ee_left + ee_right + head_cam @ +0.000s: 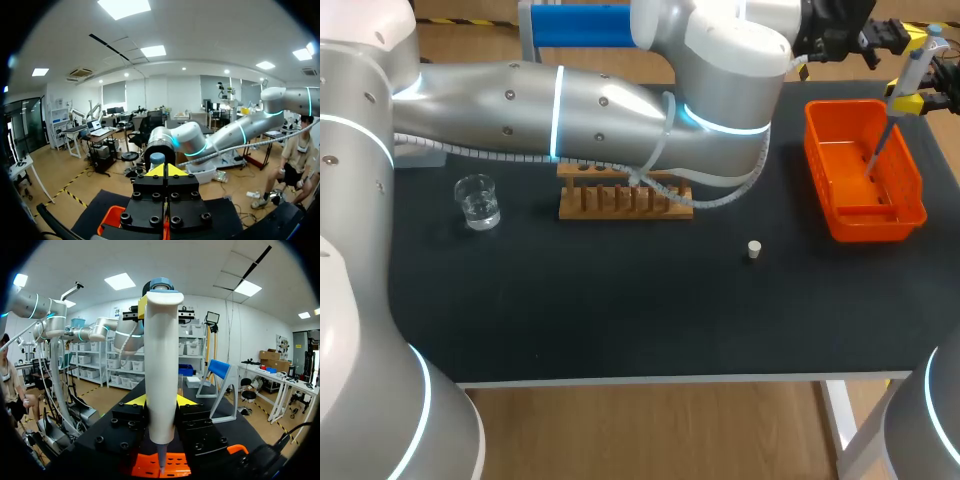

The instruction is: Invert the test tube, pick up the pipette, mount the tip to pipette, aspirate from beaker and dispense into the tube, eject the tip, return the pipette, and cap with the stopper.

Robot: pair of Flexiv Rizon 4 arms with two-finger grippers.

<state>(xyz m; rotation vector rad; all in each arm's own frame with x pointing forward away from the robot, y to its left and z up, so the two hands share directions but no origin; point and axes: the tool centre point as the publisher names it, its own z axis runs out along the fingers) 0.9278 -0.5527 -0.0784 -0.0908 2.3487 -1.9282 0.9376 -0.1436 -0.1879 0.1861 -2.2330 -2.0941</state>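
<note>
Pipette (914,62): far right of the surface (620,310), about 2 o'clock, upright in the right gripper (161,401).

Near to far:
- The stopper (754,249) stands alone at 3 o'clock of centre.
- The clear beaker (478,201) is at 9 o'clock.
- The wooden rack (620,200) is at 12. The left arm (570,110) covers its back row, so I can't make out a tube in it.
- The orange bin (880,228) is at 2 o'clock. The pipette's thin lower end hangs over the bin's far half; I can't tell whether it touches the floor.

The right wrist view shows the grip: a yellow tip on each side of the white barrel, set narrow and pinching it. It also shows a second black gripper at the pipette's blue top.

The left wrist view shows the left gripper (165,171) with its tips closed together and nothing between them. The blue top is just ahead and the bin is under it. Contact with the top is hard to judge.

The head view cuts off most of the right gripper at the right edge.
</note>
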